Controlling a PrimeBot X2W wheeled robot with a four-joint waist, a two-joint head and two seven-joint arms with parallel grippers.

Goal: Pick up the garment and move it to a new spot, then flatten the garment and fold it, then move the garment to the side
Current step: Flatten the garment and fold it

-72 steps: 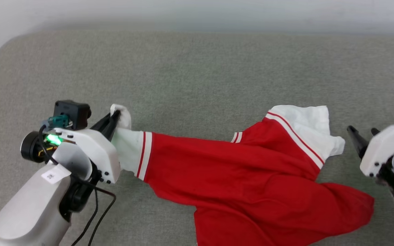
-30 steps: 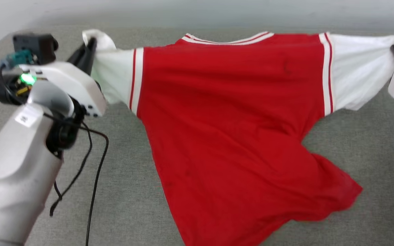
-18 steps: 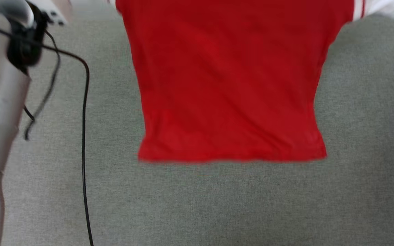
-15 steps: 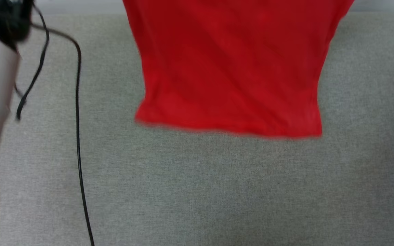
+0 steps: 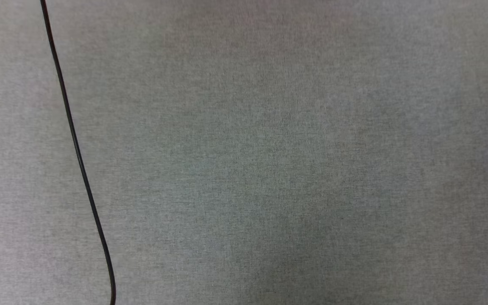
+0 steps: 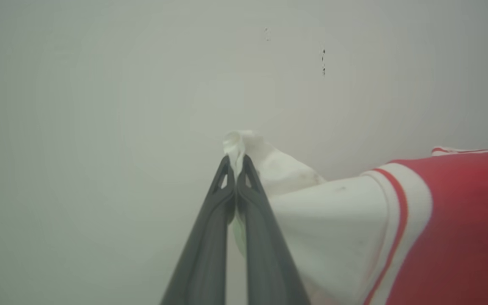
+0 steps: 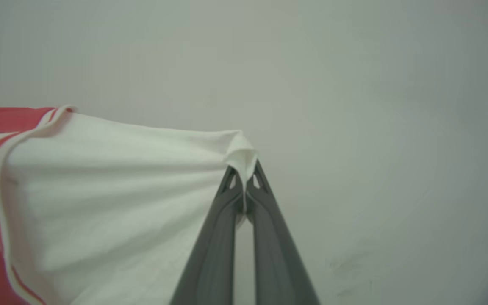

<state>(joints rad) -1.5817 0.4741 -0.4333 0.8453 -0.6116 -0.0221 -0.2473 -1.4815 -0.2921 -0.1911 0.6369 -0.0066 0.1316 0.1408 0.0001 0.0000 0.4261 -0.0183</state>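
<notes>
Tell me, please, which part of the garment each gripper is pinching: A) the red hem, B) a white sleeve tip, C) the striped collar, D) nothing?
B: the wrist views show the left gripper and the right gripper each shut on a white sleeve tip of the garment.

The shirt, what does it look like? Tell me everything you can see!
The shirt is bright red with white sleeves, and thin red and white stripes run where each sleeve meets the body. It looks like soft, thin cloth. It hangs stretched out in front of a pale wall. The left gripper pinches the tip of one white sleeve and the right gripper pinches the tip of the other. The cloth bunches up at each pinch.
</notes>
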